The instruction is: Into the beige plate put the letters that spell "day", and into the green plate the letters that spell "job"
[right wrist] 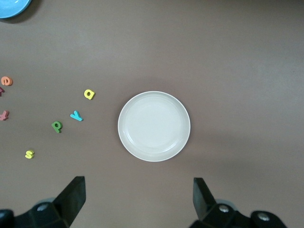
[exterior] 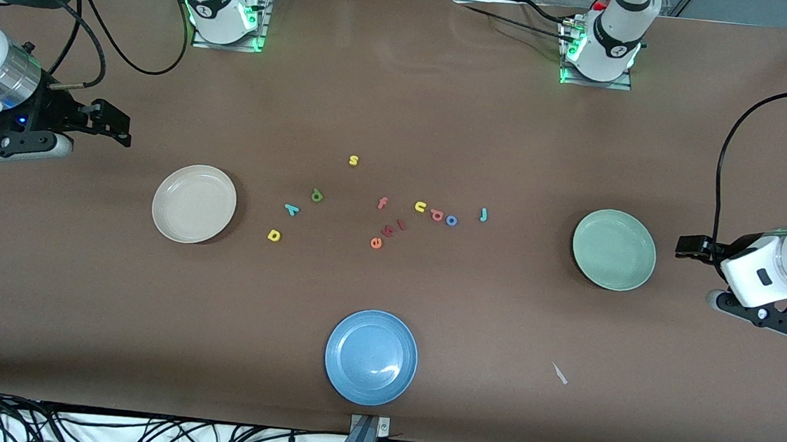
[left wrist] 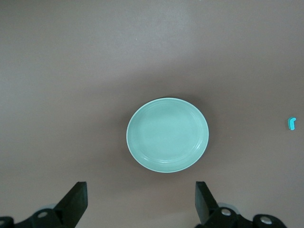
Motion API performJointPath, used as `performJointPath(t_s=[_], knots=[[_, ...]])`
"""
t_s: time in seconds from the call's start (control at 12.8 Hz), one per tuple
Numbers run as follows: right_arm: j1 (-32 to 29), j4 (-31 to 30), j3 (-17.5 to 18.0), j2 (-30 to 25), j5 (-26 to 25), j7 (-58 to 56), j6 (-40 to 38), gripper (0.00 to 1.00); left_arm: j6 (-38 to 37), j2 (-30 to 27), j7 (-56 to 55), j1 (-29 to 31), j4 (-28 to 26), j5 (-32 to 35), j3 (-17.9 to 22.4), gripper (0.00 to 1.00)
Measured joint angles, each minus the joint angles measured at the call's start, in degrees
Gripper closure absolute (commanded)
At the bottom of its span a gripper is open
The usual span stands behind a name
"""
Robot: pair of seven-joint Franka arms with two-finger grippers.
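Note:
The empty beige plate (exterior: 194, 203) (right wrist: 154, 126) lies toward the right arm's end. Beside it are the green "a" (exterior: 317, 195) (right wrist: 57, 126), teal "y" (exterior: 291, 209) (right wrist: 76, 116) and yellow "d" (exterior: 274, 235) (right wrist: 89, 94). The empty green plate (exterior: 614, 249) (left wrist: 167, 135) lies toward the left arm's end. Between the plates sit the teal "j" (exterior: 483, 214) (left wrist: 291, 123), blue "o" (exterior: 451, 220) and orange-red "b" (exterior: 437, 215). My right gripper (exterior: 118, 128) (right wrist: 137, 190) hangs open over bare table beside the beige plate. My left gripper (exterior: 692, 248) (left wrist: 141, 194) hangs open beside the green plate.
A blue plate (exterior: 371, 357) (right wrist: 12, 7) lies near the table's front edge. Spare letters sit among the others: yellow "s" (exterior: 353, 160), pink "f" (exterior: 382, 202), yellow "u" (exterior: 420, 207), red-orange "e" (exterior: 375, 243). A small white scrap (exterior: 559, 373) lies toward the left arm's end.

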Motion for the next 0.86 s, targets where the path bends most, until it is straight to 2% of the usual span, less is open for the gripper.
performJointPath(t_s=[0.86], knots=[[0.0,0.1,0.0,0.0,0.1,0.9,-1.3,0.00,0.0,0.3,-1.6,-1.3,0.0,0.0,0.1,0.01]])
